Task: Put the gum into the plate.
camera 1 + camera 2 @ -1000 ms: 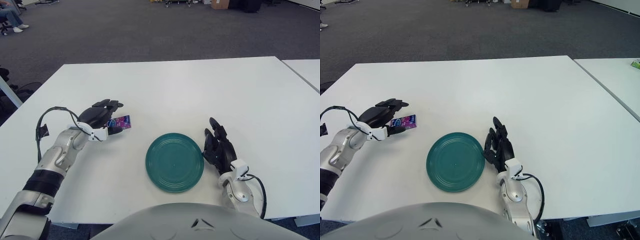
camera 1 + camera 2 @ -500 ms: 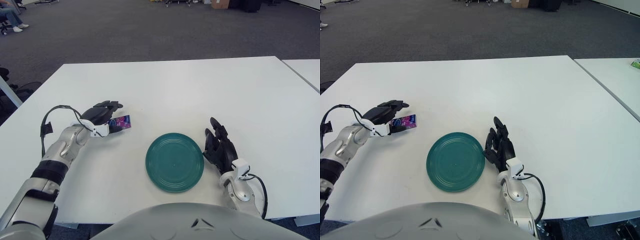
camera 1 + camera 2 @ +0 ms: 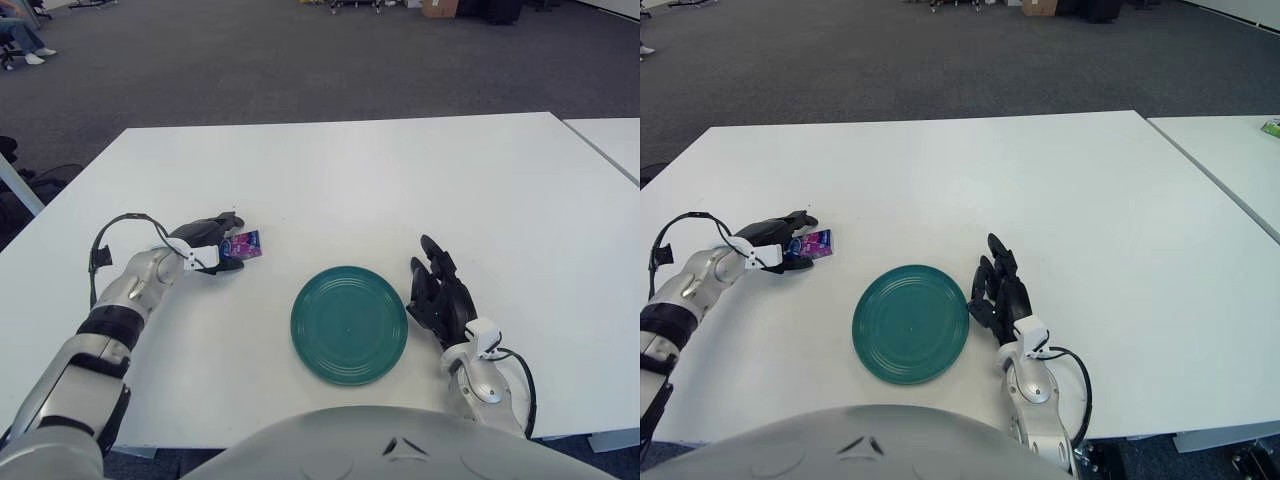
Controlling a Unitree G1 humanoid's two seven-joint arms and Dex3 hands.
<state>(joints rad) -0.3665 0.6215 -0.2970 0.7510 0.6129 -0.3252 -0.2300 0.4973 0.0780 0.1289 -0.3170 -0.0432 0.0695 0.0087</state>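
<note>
White rectangular table, matte top, set on dark grey carpet. Round teal plate lying flat near the front edge, about midway across, with faint concentric rings on its face. Small purple-and-blue gum packet lying flat on the top, up and left of the plate, well apart from it; black fingers of the left hand closed around its left end. Right hand just beside the plate's right rim, fingers spread and pointing away from the front edge. Second white table off to the right, parted from the first by a narrow gap.
</note>
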